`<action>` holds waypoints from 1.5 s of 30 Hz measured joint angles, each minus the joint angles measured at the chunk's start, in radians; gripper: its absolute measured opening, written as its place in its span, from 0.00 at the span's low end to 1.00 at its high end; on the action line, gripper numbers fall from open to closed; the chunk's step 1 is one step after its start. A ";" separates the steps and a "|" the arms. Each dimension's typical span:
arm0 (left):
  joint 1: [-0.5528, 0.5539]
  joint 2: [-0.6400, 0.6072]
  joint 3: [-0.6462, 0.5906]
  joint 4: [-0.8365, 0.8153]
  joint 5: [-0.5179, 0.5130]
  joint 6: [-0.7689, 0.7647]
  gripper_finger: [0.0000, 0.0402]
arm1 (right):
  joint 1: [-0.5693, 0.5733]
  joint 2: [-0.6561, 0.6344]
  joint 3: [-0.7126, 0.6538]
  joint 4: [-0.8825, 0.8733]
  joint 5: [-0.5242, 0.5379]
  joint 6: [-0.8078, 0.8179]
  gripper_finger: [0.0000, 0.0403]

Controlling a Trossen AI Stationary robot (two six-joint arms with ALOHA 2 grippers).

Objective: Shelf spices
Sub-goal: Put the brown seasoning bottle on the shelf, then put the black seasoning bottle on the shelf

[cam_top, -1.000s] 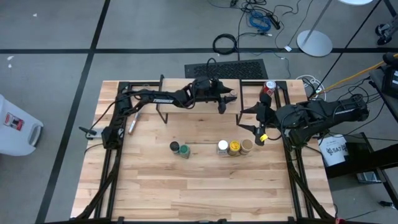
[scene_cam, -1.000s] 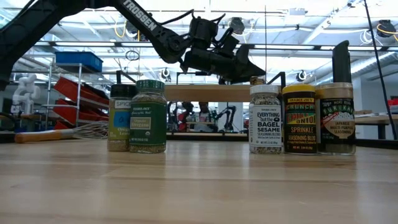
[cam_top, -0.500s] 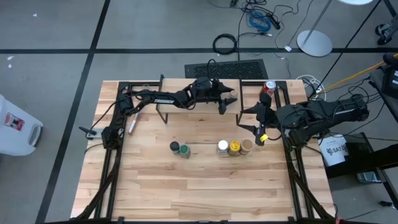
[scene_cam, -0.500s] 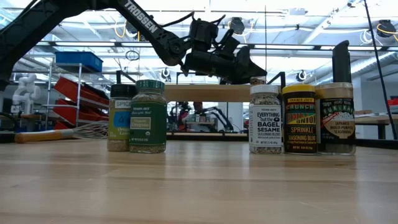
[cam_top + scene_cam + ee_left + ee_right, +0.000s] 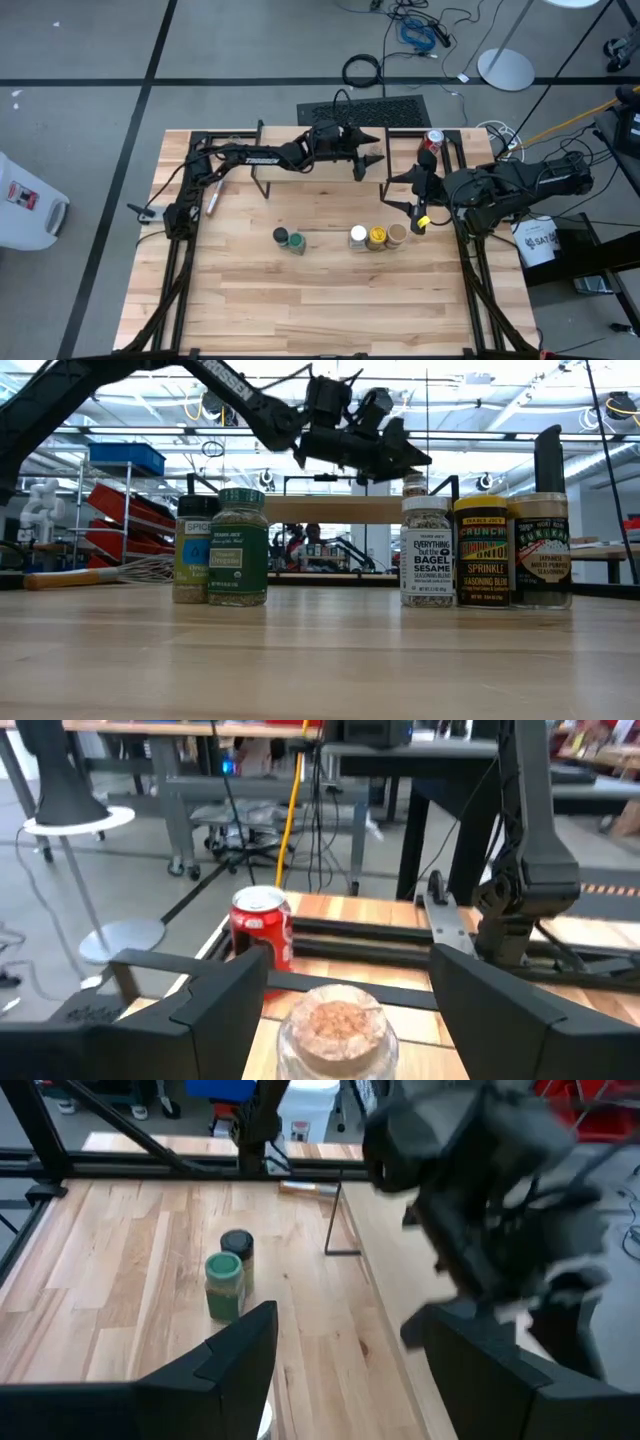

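The shelf (image 5: 330, 510), a light board on thin black legs, stands at the table's far side. On its right end a small clear jar with tan-pink contents (image 5: 330, 1025) stands upright on its base (image 5: 414, 485). My left gripper (image 5: 376, 148) hangs open just above it, one finger to each side, touching nothing. Five spice jars stand on the table: dark-lidded (image 5: 281, 236), green-lidded (image 5: 296, 242), white-lidded (image 5: 358, 236), yellow (image 5: 377, 237) and tan-lidded (image 5: 397, 236). My right gripper (image 5: 408, 193) waits open above the table's right side.
A red soda can (image 5: 433, 140) stands at the far right, just beyond the shelf's end. A wire whisk (image 5: 214, 196) lies at the far left. The near half of the table (image 5: 330, 300) holds nothing.
My left gripper has opened, let go of the clear jar and risen a little above the shelf. The jar stays upright on the shelf's right end.
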 joint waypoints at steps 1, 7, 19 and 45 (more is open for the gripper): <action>0.002 -0.017 0.001 -0.035 -0.001 0.009 0.71 | 0.000 0.000 0.000 -0.008 0.000 0.002 0.58; 0.002 -0.160 0.005 -0.292 -0.035 0.090 0.71 | 0.000 0.000 0.000 -0.018 0.000 0.012 0.58; -0.121 -0.501 -0.008 -1.094 -0.181 0.136 0.71 | 0.000 0.009 0.000 -0.018 0.000 0.031 0.58; -0.678 -0.840 -0.674 -0.965 -0.703 -0.243 0.71 | 0.000 0.101 0.000 -0.012 0.000 0.038 0.58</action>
